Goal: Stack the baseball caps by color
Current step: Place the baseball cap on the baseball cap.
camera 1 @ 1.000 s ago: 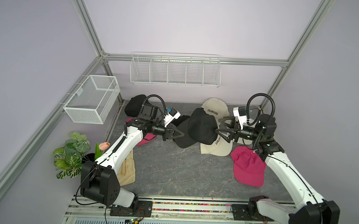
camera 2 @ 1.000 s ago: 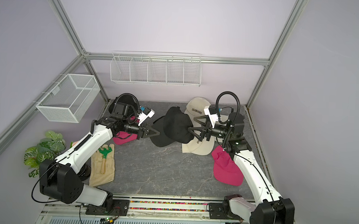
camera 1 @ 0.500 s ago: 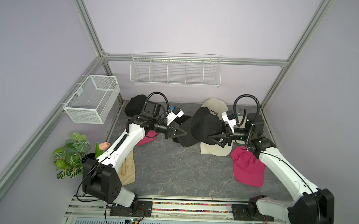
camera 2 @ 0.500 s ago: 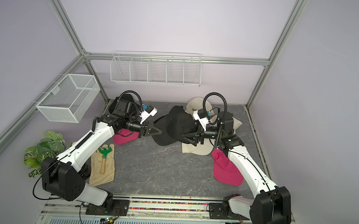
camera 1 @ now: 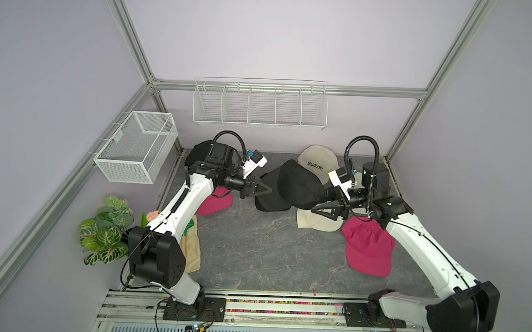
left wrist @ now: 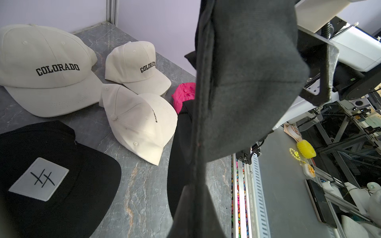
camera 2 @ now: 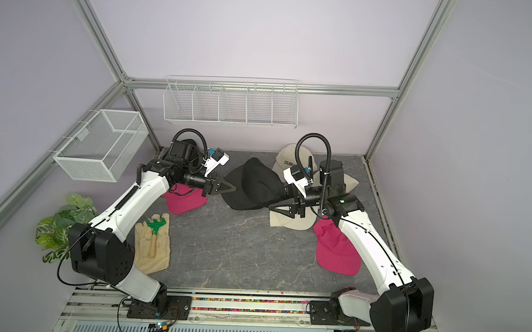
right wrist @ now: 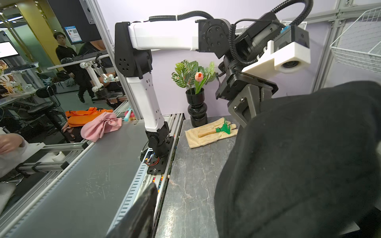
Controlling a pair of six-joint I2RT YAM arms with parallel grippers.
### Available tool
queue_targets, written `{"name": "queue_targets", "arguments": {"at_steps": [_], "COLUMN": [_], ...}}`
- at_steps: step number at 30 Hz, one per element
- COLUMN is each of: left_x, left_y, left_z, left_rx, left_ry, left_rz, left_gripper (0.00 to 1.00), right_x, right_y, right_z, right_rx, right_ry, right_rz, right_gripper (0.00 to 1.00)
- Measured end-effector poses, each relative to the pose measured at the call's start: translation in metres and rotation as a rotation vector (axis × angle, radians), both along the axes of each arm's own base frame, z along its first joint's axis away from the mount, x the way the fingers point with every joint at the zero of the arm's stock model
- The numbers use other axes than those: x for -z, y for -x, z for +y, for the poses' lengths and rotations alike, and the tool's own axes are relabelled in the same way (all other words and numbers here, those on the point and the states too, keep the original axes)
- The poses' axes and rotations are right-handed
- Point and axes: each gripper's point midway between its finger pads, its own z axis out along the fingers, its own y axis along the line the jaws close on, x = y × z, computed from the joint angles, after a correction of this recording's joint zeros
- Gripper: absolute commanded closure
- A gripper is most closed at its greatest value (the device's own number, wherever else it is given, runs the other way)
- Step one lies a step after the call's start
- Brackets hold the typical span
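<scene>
Black cap [camera 1: 298, 187] hung between both arms, above the back-middle of the table [camera 1: 254, 250].
Left gripper [camera 1: 268, 191] is clamped tight on its edge. Right gripper [camera 1: 319, 202] has its jaws apart astride the soft crown; whether they pinch it is unclear. Beneath lie cream caps [left wrist: 47, 68] stitched "COLORADO" and a patch cap [left wrist: 39, 179], black with a white square and a hash-like mark. The table is grey and veined, the walls [camera 1: 265, 32] lilac.

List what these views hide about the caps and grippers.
- Right gripper: whether it grips the raised black fabric cap; the crown covers one finger in both top views, fills the lower right of the right wrist view.
- Black cap in the far corner: mostly behind the left arm, both top views.
- Magenta pink cap: partly under that arm.
- Tilted cream cap: lettering turned away, left wrist view.
</scene>
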Motion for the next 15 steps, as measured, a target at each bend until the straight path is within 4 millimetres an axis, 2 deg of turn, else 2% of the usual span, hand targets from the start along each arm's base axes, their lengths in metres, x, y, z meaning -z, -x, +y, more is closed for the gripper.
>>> {"name": "queue_targets", "arguments": {"at_steps": [5,7,10,12,15], "left_x": [0.004,0.004,0.005,0.008,0.011], "left_y": [-0.003,-0.003,-0.004,-0.007,-0.016], "left_z": [0.001,0.002,0.002,0.003,0.003], "left_rx": [-0.013,-0.014,-0.019,-0.034,-0.074], "left_ry": [-0.021,-0.025,-0.031,-0.048,-0.076], "left_rz": [-0.011,-0.015,-0.018,-0.023,-0.029], "left_gripper": [1.0,1.0,1.0,1.0,1.0], "right_x": [0.008,0.013,0.022,0.027,0.03], "right_y": [-0.003,-0.007,-0.016,-0.021,-0.026], "right_z": [0.001,0.002,0.004,0.005,0.006], "right_rx": [0.005,0.016,0.034,0.044,0.067], "right_ry": [0.019,0.031,0.051,0.062,0.075], "right_rz": [0.029,0.044,0.079,0.094,0.095], "right_gripper": [0.44,0.53,0.78,0.9,0.94]}}
